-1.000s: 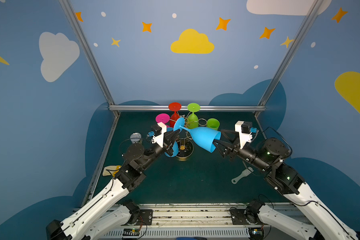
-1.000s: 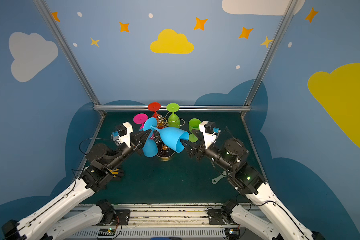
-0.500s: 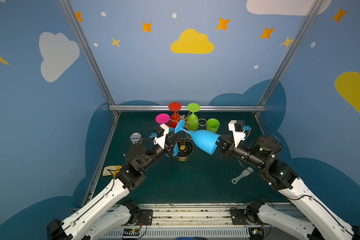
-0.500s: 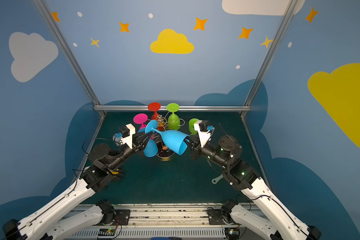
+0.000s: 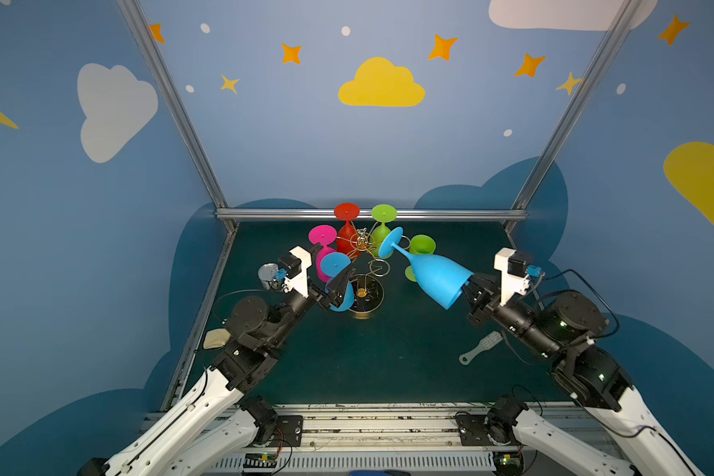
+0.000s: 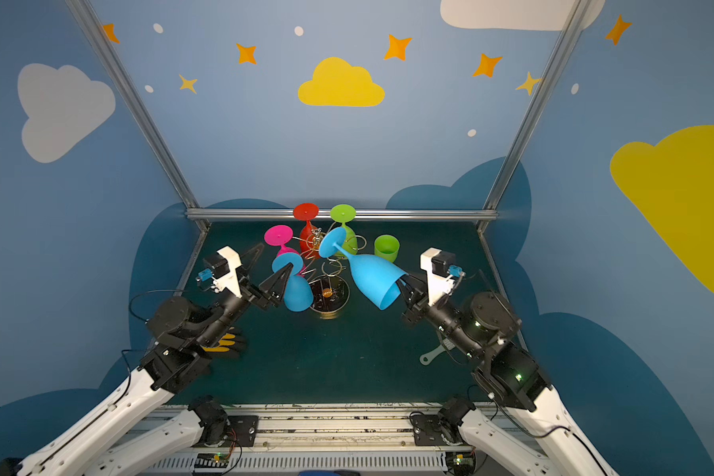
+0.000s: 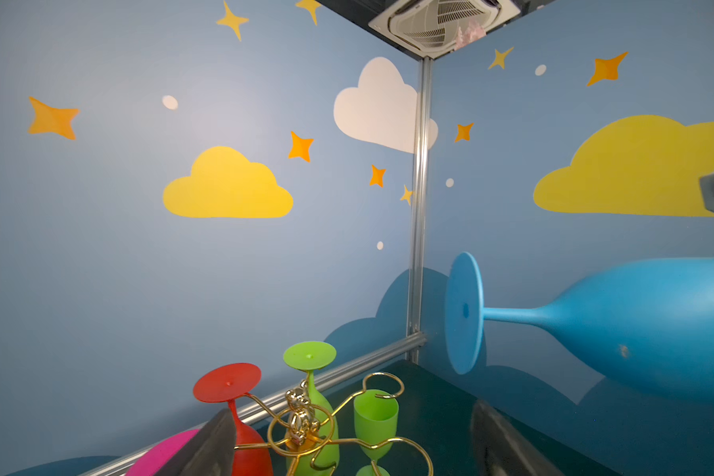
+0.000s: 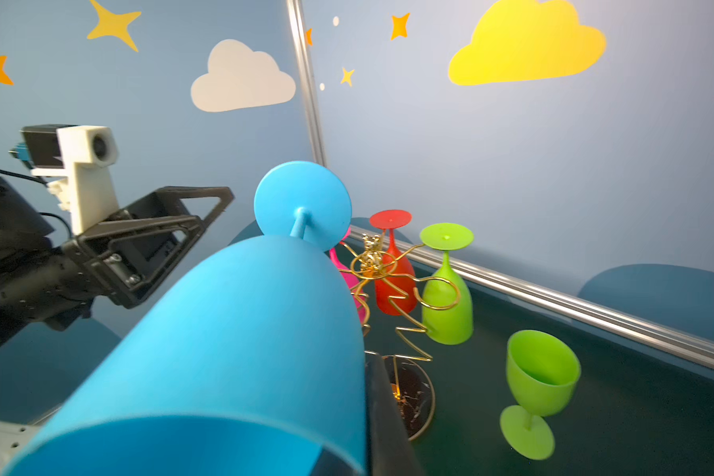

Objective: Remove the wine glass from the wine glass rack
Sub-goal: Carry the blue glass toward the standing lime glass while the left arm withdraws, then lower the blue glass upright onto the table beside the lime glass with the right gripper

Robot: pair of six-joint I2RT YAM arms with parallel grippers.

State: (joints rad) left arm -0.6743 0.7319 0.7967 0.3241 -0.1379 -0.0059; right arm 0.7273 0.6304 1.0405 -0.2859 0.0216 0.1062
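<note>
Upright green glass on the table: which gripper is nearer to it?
Right. The right gripper, holding the blue glass, is close to the green glass; the left gripper is beyond the rack.

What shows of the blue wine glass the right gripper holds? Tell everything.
The blue wine glass is matte, plastic-looking: flat round foot, thin stem, tall bowl. It lies tilted almost sideways in midair, foot toward the wine glass rack but clear of it. Only the right gripper touches it, shut on the rim.
</note>
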